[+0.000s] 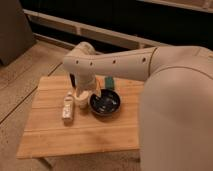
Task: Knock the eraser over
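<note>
A small dark block (73,80), which looks like the eraser, stands at the back of the wooden table (55,135). It is mostly hidden behind my arm's wrist, with only a dark strip showing on the wrist's left. My gripper (84,94) hangs down from the white arm (115,62), just right of and in front of that block. It is over a small white cup (81,104) and next to the black bowl (105,102). I cannot tell whether the gripper touches the eraser.
A long white remote-like bar (68,108) lies left of the cup. A green object (109,82) sits behind the bowl. My arm's large white body (175,115) covers the table's right side. The floor drops away on the left and at the front.
</note>
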{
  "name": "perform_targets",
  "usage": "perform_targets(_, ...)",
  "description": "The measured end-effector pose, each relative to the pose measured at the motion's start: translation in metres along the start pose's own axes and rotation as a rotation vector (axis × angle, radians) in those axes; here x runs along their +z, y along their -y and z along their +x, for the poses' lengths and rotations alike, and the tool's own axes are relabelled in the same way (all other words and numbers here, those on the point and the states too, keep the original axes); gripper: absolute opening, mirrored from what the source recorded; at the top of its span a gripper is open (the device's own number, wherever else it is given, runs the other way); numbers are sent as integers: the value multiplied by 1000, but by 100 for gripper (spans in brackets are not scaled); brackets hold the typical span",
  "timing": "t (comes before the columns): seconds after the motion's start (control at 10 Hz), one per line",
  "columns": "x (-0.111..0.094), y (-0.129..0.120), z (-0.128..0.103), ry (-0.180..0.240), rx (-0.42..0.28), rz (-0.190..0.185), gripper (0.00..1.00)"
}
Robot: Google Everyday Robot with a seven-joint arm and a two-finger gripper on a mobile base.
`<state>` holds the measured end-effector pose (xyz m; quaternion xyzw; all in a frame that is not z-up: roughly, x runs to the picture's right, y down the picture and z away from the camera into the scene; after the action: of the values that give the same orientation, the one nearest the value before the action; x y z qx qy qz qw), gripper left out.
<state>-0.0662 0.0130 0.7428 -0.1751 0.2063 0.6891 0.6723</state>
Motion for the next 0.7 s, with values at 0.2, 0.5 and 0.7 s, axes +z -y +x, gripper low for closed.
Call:
perform_targets(0.2, 6, 25, -34, 9, 59, 23, 65)
perform_targets(0.5, 28, 32, -78, 12, 54, 41, 65)
perform_targets(0.7, 39, 26, -99, 13, 31, 44, 65)
